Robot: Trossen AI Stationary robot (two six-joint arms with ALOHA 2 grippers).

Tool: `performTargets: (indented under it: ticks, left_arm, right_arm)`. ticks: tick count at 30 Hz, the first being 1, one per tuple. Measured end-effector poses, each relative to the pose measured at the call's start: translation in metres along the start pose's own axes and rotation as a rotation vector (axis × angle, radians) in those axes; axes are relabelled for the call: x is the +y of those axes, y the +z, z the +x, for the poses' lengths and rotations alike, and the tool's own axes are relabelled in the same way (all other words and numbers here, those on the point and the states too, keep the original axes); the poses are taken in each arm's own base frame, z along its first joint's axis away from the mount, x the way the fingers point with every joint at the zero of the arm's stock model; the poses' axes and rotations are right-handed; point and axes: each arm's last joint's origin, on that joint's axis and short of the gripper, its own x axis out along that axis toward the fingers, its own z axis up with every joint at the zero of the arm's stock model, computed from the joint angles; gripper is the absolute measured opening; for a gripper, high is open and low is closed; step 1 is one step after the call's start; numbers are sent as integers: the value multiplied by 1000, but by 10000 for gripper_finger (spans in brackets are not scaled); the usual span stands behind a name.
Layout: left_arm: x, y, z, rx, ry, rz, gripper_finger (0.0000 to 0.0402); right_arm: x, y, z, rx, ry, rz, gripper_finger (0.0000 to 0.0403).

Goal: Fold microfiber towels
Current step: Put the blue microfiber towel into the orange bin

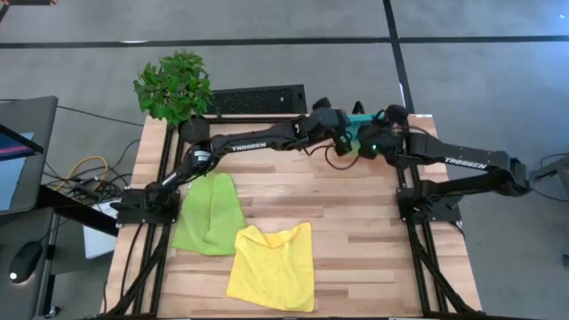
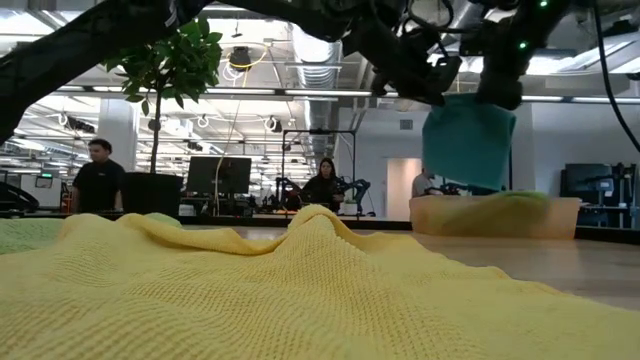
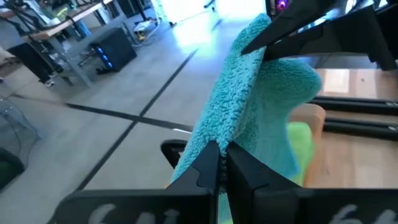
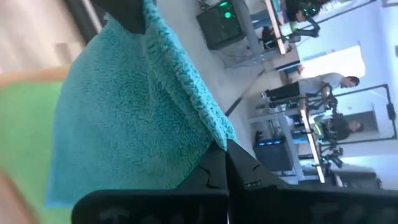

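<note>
The teal towel [image 2: 468,140] hung at upper right of the low view — pinched by both the left gripper [image 3: 221,163] and right gripper [image 4: 224,158] over the orange tray [image 2: 500,215]. The wooden table [image 1: 356,231] held a yellow towel [image 1: 274,265] and a green towel [image 1: 210,213]; people sat in the workshop behind.

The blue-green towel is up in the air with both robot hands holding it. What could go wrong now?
1. Both hands, left hand and right hand, pinch only the teal towel's edge, so it might slip out.
2. It hangs right above the tray with a green towel in it, so it could drop back in or drag that one out.
3. The yellow towel already lies rumpled on the table, leaving less flat space.
</note>
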Motion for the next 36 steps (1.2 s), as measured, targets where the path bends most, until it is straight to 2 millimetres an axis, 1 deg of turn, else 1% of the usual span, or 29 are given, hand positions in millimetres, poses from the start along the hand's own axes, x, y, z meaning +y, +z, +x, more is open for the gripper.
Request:
performTargets:
  ticks: [5, 10, 14, 20, 22, 29, 36]
  left_arm:
    - [17, 1, 6, -39, 5, -11, 0]
    - [28, -2, 12, -50, 26, -4, 0]
    - [29, -17, 25, -14, 31, 3, 0]
    - [19, -46, 47, 35, 12, -12, 0]
    - [16, -53, 52, 50, 9, -17, 0]
    - [7, -66, 54, 140, -55, -24, 0]
    - [-6, -70, 50, 197, -151, -72, 0]
  right_arm:
    - [-14, 5, 14, -7, -48, 36, 1]
    - [-19, 12, 31, 10, -86, 31, 2]
    - [-14, 14, 49, 45, -51, 15, 2]
    - [1, 14, 73, 145, -9, -48, 2]
    - [7, 12, 76, 169, 24, -64, 2]
    - [26, 5, 82, 206, 154, -36, 2]
    - [37, -1, 73, 247, 254, -56, 2]
